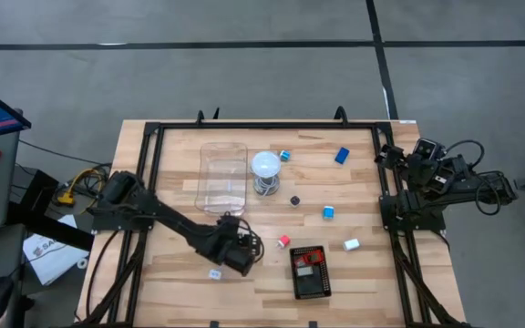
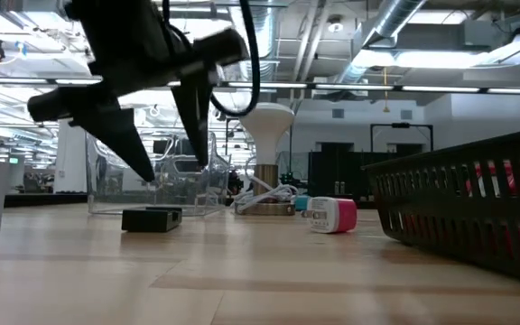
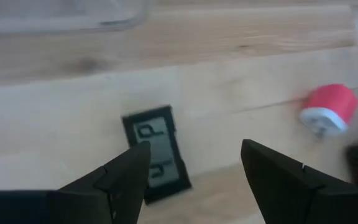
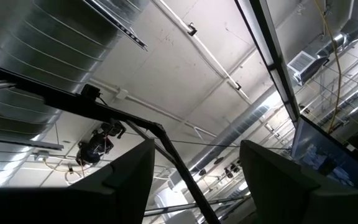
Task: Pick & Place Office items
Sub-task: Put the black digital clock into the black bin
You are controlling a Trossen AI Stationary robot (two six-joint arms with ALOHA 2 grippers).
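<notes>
L hand (image 3: 194, 158) open over black label piece (image 3: 156, 152); bare wood around.

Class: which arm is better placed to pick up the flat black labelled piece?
Left. Its open gripper hovers just over the black piece; the right gripper is folded back at the table's far right edge, pointing at the ceiling.

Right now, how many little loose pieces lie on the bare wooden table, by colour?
blue pieces: 3
red piece: 1
white piece: 1
black pieces: 2
Total: 7
</notes>
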